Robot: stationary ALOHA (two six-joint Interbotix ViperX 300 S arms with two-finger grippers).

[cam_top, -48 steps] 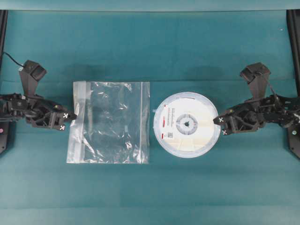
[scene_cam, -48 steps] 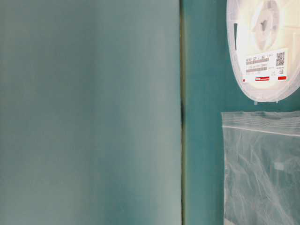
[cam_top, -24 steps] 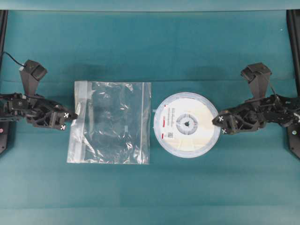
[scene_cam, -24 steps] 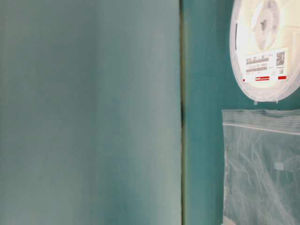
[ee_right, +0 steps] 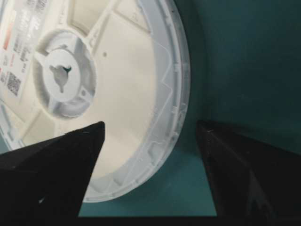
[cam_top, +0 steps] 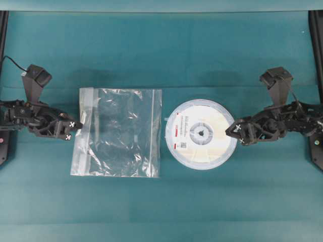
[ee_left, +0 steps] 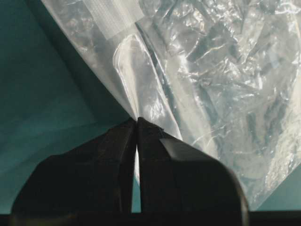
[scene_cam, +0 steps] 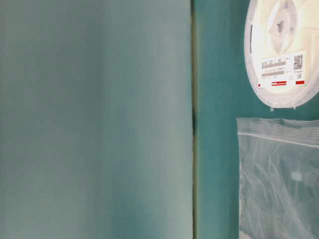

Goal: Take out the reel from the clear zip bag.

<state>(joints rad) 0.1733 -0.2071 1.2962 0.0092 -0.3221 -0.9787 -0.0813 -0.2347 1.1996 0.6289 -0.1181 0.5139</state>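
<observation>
Released a second ago, the reel [cam_top: 201, 134] now lies free: the right gripper [ee_right: 149, 141], which was pinched on its right rim, has spread its jaws wide, one dark finger over the pale disc and the other out over the cloth past the rim. The overhead view shows that gripper [cam_top: 233, 131] at the reel's right edge, no longer clamping anything. Its open stance reads as a let-go after the pull, leaving the disc flat where it came to rest.

On the other side, the left gripper [ee_left: 137, 123] is closed, its two fingertips pressed together on a thin fold of the clear zip bag [ee_left: 197, 70]. Seen from above, that pinch [cam_top: 75, 128] sits on the bag's left edge, beside the whitish strip. Holding there makes sense as an anchor: with one side of the bag fixed, the reel could be drawn out the opposite way without the plastic sliding along with it. The bag has shifted only slightly over the last second.

Outward from the hands, the clear zip bag [cam_top: 120, 132] lies crinkled and empty on the teal table cloth [cam_top: 161, 55], left of centre, and the reel lies just right of it, apart from the bag's right edge by a narrow gap. The table-level view confirms the gap: the reel [scene_cam: 281, 55] with its white label and red marks sits clear of the bag's strip [scene_cam: 276, 130].

Judging by this layout, the removal itself looks done; what remains is likely for the left gripper to let the bag go.
</observation>
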